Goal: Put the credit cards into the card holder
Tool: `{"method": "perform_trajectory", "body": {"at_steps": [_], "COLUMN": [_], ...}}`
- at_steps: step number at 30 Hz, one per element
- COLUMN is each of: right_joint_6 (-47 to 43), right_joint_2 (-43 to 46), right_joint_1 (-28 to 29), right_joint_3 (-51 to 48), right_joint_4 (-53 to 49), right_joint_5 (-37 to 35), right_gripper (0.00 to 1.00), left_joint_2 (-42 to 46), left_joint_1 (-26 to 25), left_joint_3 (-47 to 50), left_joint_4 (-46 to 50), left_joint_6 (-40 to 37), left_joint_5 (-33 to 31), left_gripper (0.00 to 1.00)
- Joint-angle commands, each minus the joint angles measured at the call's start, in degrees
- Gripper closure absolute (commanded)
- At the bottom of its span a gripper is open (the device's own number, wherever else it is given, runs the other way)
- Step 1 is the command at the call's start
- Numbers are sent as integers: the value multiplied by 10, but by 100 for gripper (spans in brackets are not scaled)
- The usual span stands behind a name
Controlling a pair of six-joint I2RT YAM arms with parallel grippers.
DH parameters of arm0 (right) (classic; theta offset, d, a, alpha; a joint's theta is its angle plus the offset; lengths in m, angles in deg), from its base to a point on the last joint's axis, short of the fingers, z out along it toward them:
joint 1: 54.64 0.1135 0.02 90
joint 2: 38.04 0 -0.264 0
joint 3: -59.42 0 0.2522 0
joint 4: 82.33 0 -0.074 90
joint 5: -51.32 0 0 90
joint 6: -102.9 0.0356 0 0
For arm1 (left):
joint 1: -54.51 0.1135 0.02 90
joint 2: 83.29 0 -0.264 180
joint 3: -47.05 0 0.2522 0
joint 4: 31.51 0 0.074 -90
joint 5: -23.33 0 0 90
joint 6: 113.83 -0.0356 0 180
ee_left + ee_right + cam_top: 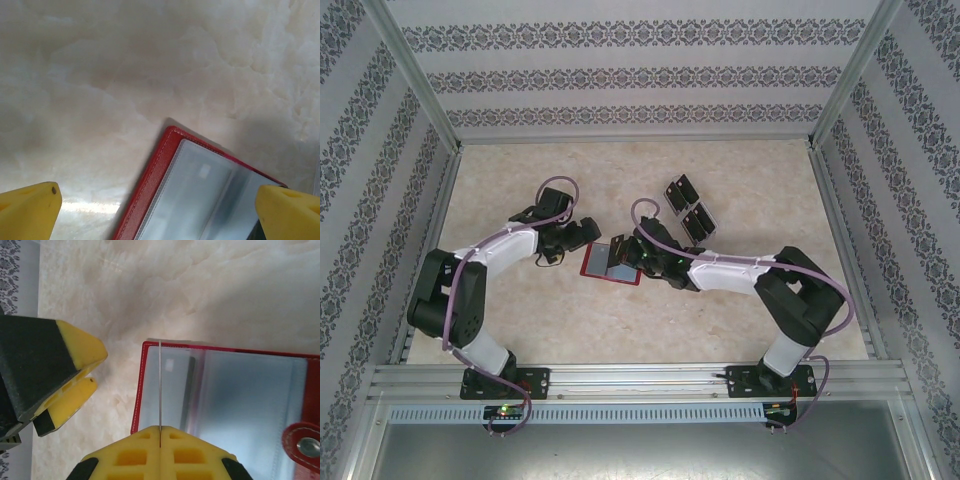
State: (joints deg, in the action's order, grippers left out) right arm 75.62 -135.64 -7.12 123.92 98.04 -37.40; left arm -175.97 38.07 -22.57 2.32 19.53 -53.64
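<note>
Above the open card holder [138, 390], my right claw [160, 432] pinches one credit card [160, 390] (seen edge-on, a thin line); my left claw [159, 212] gapes wide beside the holder's edge.

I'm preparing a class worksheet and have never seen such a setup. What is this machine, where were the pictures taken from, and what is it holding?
Two robot arms stand at a table. One picture looks down from above; the other two come from cameras on the wrists. An open red card holder lies between them, with black cards farther back. The right gripper is shut on a thin card, edge-on above the holder. The left gripper is open and empty at the holder's edge.
</note>
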Motion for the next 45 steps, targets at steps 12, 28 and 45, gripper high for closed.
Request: {"method": "perform_trajectory", "body": {"at_steps": [12,28,45], "right_joint_6": [4,-12,-45], "right_joint_2": [-40,20,57], "right_joint_1": [15,-17,-53], "right_joint_3": [-22,-115,-66], "right_joint_4": [-18,-101,-67], "right_joint_5": [-62,-41,88], "right_gripper": [100,100,100], "left_joint_2": [-8,25,-45], "left_joint_1": [-2,-3,-20], "left_joint_3": [-30,-23,-53], "left_joint_4": [-8,7,14], "left_joint_6": [-12,-10,-37], "left_joint_5": [15,26,75], "left_gripper": [0,0,0]}}
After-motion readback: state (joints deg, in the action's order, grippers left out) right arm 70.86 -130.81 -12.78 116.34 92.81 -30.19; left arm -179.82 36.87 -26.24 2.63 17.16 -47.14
